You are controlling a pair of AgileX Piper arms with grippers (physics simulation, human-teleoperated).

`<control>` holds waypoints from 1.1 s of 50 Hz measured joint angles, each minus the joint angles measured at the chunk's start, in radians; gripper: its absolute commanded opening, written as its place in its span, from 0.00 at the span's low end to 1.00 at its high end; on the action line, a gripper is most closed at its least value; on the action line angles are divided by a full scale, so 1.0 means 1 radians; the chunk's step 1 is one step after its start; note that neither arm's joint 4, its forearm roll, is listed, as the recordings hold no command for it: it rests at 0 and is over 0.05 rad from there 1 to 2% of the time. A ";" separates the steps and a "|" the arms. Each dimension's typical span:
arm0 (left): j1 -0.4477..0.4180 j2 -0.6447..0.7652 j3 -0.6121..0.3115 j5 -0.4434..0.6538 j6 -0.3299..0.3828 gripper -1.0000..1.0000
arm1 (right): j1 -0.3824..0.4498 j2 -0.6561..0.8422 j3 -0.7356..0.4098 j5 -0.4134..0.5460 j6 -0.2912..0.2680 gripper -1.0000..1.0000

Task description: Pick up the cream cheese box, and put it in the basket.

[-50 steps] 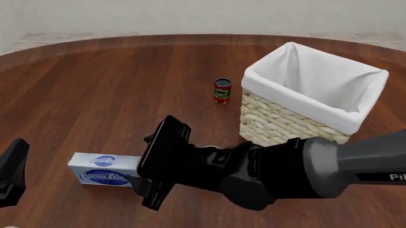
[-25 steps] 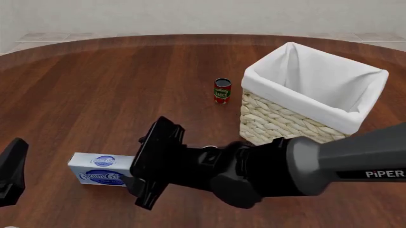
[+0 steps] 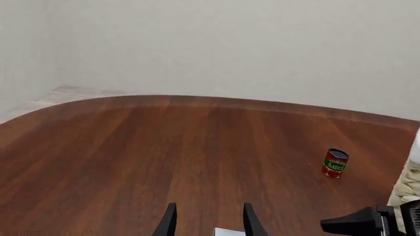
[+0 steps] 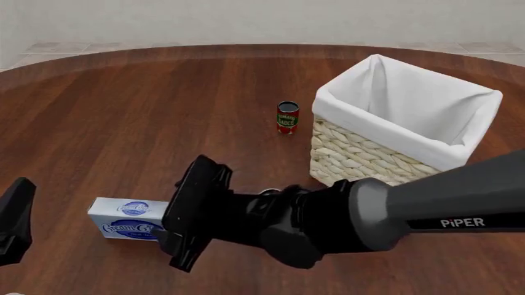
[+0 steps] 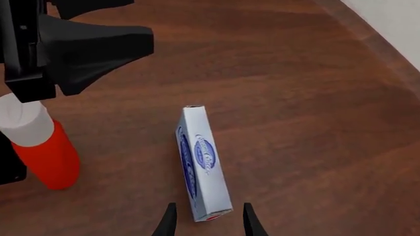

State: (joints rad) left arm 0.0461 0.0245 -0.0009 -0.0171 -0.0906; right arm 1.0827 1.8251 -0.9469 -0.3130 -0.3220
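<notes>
The cream cheese box lies flat on the table at the front left, light blue-grey with a dark blue oval logo. My right gripper reaches across from the right and hangs over the box's right end. In the right wrist view the fingers stand open, with the plain light grey end of the box just ahead of the right gripper and between its tips. My left gripper is open and holds nothing. It sits at the table's front left edge. The basket stands at the back right.
A tomato sauce can stands just left of the basket, also seen as the can from the left wrist. A red bottle with a white cap stands near the box, by the left gripper's black body.
My right gripper has slid left and slightly down, covering more of the box's right end. The box, can, basket and left gripper have not moved.
</notes>
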 measured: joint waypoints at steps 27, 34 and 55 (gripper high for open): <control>0.001 -0.007 0.000 0.007 -0.007 1.00 | -0.009 0.043 -0.038 0.010 -0.007 1.00; 0.002 -0.008 0.000 0.008 -0.009 1.00 | -0.014 0.054 -0.047 0.012 -0.008 1.00; 0.005 -0.006 0.000 0.006 -0.013 1.00 | -0.018 0.083 -0.071 0.018 -0.007 1.00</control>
State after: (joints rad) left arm 0.0510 0.0188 -0.0009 -0.0115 -0.1032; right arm 1.0644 1.9085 -1.0180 -0.2949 -0.3289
